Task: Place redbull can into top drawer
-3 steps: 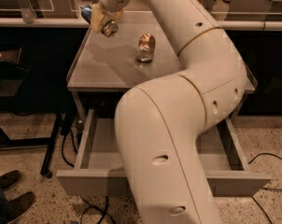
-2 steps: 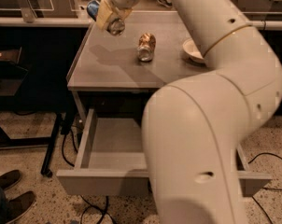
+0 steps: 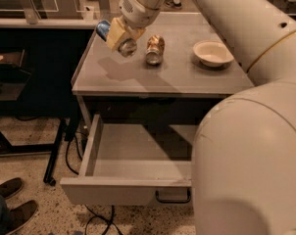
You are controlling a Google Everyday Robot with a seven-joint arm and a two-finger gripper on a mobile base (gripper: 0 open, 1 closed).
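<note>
Yellowish finger pads of the tool (image 3: 117, 37) are clamped across the middle of the redbull can (image 3: 128, 47), so the tool is closed on the can and carries it in the air above the left rear part of the desk (image 3: 118, 77). The can sticks out on both sides of the pads. Its blue end shows toward 10 o'clock and its shiny metal end toward 4 o'clock, so the long axis runs on that slant, with the metal end the lower one. A shadow of the tool and can falls on the desk top just below them.

At 3 o'clock from the tool, near but apart, a brown-and-gold can (image 3: 155, 49) lies on its side on the desk, its metal end facing the camera. Farther out at 3 o'clock sits a pale bowl (image 3: 212, 53), well apart from both cans.

At 6 o'clock from the tool, below the desk's front edge, the top drawer (image 3: 123, 182) is pulled open, grey inside, with a small dark handle (image 3: 172, 199) on its front panel. The white arm (image 3: 236, 23) fills the right side of the view and hides the drawer's right part. At 7 o'clock, on the speckled floor, are a pair of shoes (image 3: 13, 199) and a dark cable (image 3: 99, 219).
</note>
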